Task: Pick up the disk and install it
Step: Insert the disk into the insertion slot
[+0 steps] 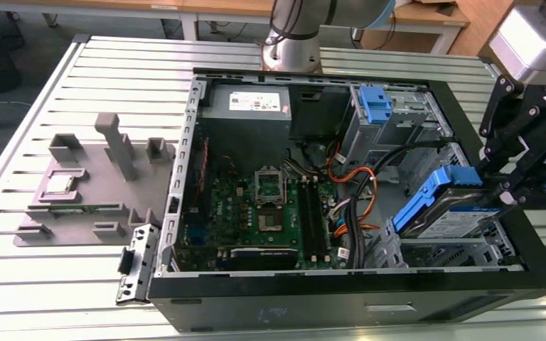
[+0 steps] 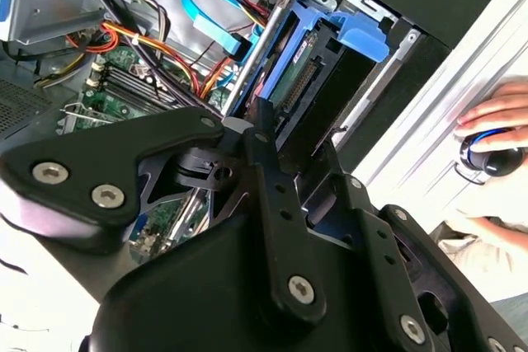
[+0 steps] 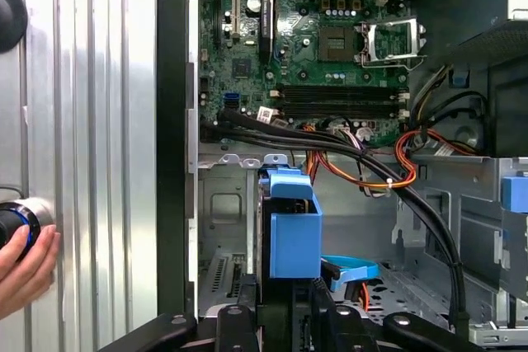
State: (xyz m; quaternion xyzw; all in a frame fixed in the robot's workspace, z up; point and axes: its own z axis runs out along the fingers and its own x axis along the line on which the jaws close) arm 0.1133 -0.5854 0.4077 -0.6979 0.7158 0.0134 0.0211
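The disk (image 1: 451, 214), a single one, tilts clamped in the one hand (image 1: 500, 190).

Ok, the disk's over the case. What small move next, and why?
Probably level the disk a little and ease it lower into the bay. The gripper holds it tilted, handle end up, with its lower end at the metal bay and not yet seated. Cables run close beside it, so go slowly.

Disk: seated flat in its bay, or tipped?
Tipped, not seated. In the exterior view the disk leans with its blue handle end raised above the drive cage, gripped by the hand.
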